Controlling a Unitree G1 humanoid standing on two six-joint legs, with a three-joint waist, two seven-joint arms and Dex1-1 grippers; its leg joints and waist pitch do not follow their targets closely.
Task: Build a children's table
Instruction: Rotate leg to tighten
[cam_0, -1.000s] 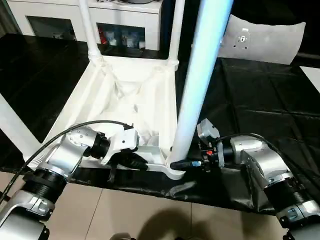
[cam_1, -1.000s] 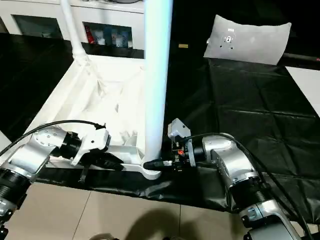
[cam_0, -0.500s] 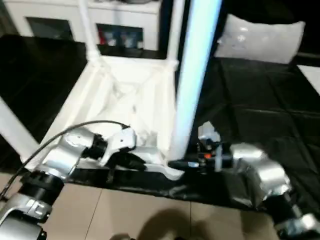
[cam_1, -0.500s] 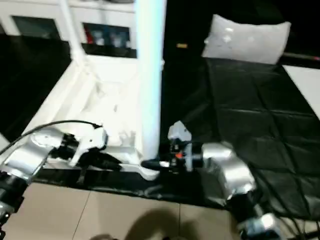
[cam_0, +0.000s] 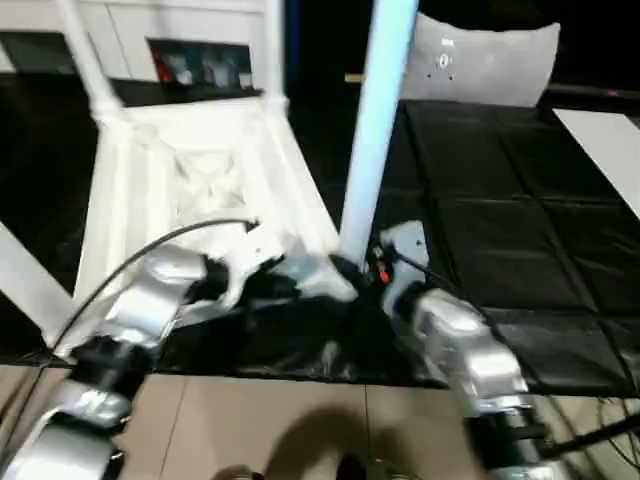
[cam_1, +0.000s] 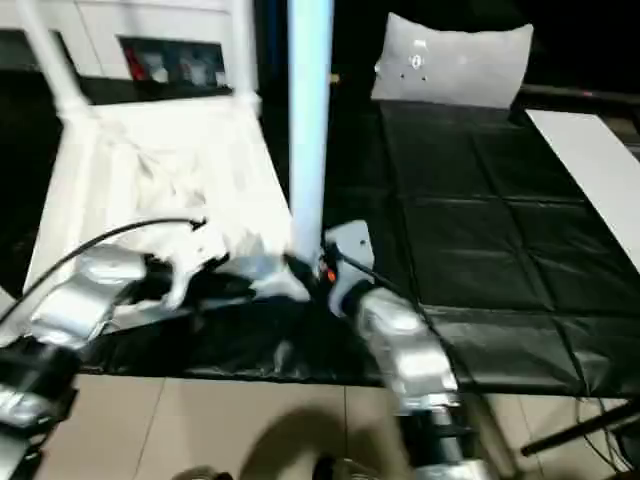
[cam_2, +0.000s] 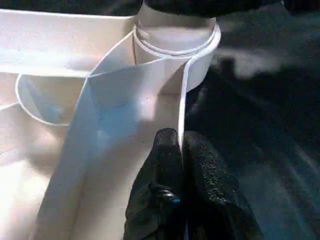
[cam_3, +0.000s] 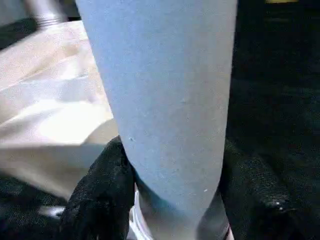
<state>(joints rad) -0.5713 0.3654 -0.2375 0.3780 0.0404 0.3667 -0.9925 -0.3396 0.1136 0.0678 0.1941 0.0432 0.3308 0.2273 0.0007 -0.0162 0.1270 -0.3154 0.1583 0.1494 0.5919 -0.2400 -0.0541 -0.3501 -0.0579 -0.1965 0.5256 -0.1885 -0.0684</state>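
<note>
The white plastic rectangular table top (cam_0: 190, 180) lies upside down, ribbed underside up, on the black sheet (cam_0: 500, 210) that covers the work table. Tapered white tube legs already rise from its far corners (cam_0: 80, 50), and another slants up at the near left (cam_0: 25, 280). The step in hand looks like seating the last leg: a long white tube leg (cam_0: 375, 130) stands upright in the round corner socket (cam_2: 175, 37) at the near right corner.

The right gripper (cam_3: 170, 190) is clamped around the base of this leg, a black finger (cam_3: 100, 190) on either side, just above the socket. The left gripper (cam_2: 180, 165) is pinched shut on the thin side rim of the table top (cam_2: 182, 110), next to the same corner, holding the top steady.

Whether the leg is fully home cannot be told. I judge the next move calls for pressing or twisting it straight down into the socket while the left gripper holds the top from sliding on the sheet
</note>
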